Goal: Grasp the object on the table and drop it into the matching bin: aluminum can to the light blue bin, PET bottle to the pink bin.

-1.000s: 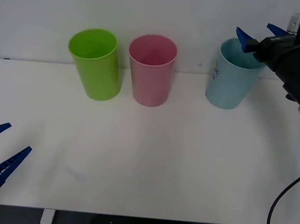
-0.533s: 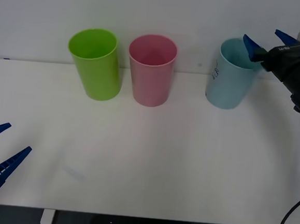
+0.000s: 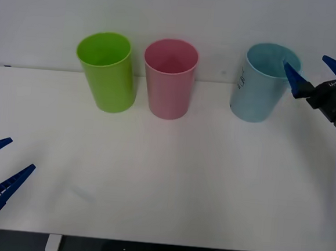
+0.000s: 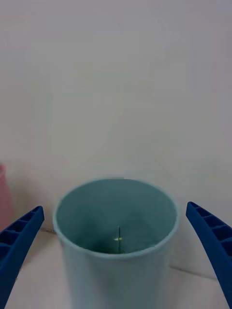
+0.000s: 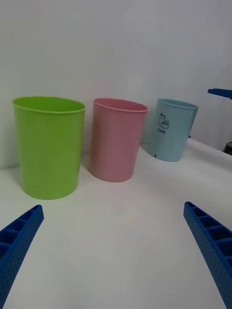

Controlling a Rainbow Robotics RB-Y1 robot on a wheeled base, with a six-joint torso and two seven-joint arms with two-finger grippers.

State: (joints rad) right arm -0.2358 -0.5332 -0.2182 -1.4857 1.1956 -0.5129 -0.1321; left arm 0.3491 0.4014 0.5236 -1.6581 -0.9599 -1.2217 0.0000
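Note:
The light blue bin (image 3: 255,91) stands at the back right of the white table (image 3: 169,178), with a dark "CAN" mark (image 5: 163,126) on its side. The pink bin (image 3: 170,85) stands to its left. My right gripper (image 3: 305,62) hangs open at rim height just right of the light blue bin, nothing between its fingers. From the right wrist the light blue bin (image 4: 116,270) is seen from above its mouth; a small pale glint lies deep inside, too dim to identify. The aluminum can is out of view. My left gripper (image 3: 20,153) is parked open at the table's front left.
A lime green bin (image 3: 108,77) stands left of the pink one, in a row along the back wall. The light blue bin's rim sits close to the right gripper's near finger (image 3: 292,77).
The right gripper has drawn away to the right, from over the light blue bin's mouth to beside its rim, staying open. The left arm has not moved.

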